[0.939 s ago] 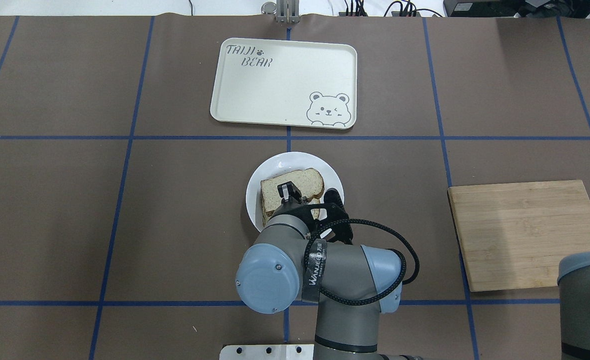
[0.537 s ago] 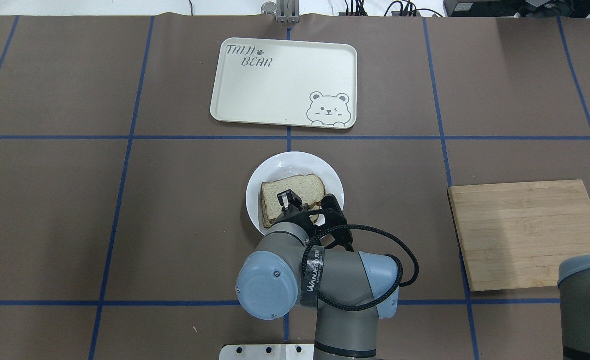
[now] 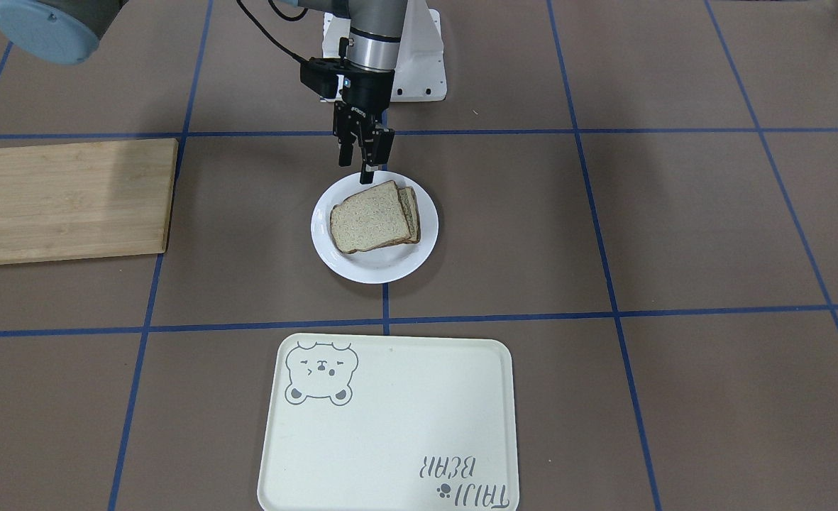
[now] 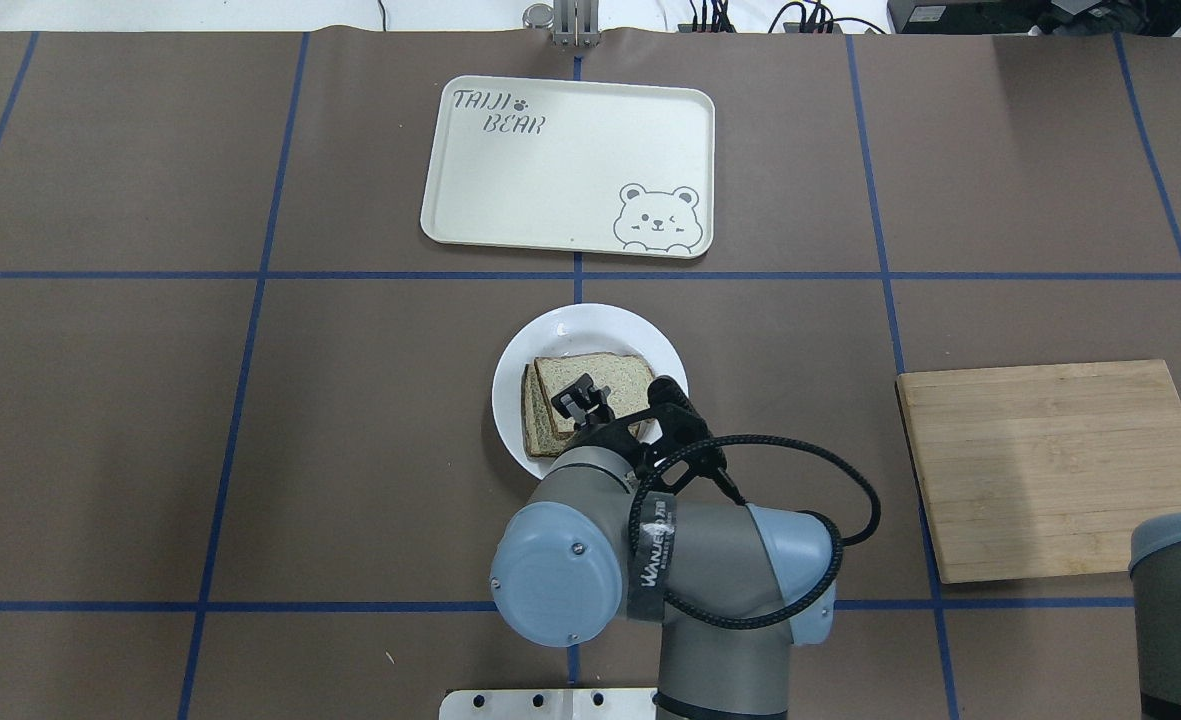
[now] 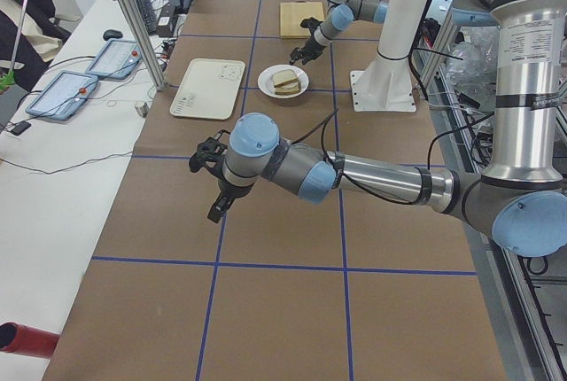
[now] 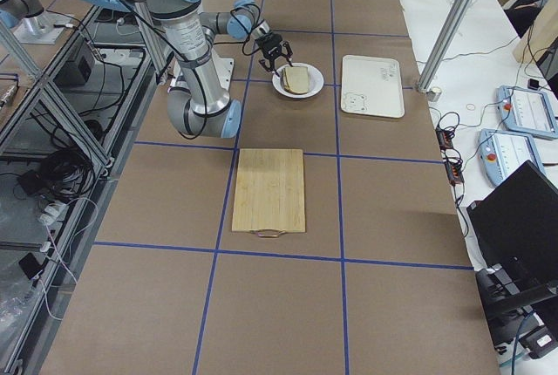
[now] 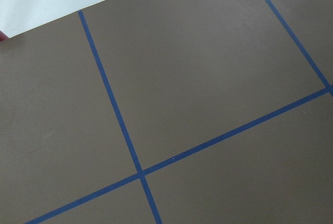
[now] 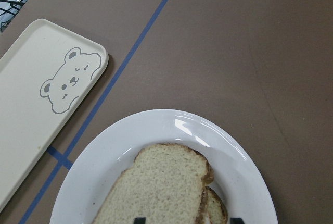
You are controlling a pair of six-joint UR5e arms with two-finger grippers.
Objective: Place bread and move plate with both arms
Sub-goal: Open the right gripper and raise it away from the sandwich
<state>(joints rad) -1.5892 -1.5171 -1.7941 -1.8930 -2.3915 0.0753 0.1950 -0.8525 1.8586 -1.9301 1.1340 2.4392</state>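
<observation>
The right claw (image 3: 357, 167) hangs over the edge of the plate (image 3: 376, 271) nearest the robot. Its fingers point down and stand apart with nothing between them. The bread (image 3: 369, 218) lies just below and slightly beyond the fingertips, clear of them. It rests flat on the plate, on top of a second slice (image 3: 413, 211) that peeks out on the robot's left. The bread's long axis runs roughly across the table. Its rounded top points to the robot's right, toward the wooden cutting board (image 3: 71, 199), and its square end points to the robot's left. Past the plate, on the far side of a blue tape line, sits the cream tray (image 3: 390, 426) with the bear drawing. The left claw (image 5: 215, 213) hovers over bare table well away from the plate. Its fingers are apart.
</observation>
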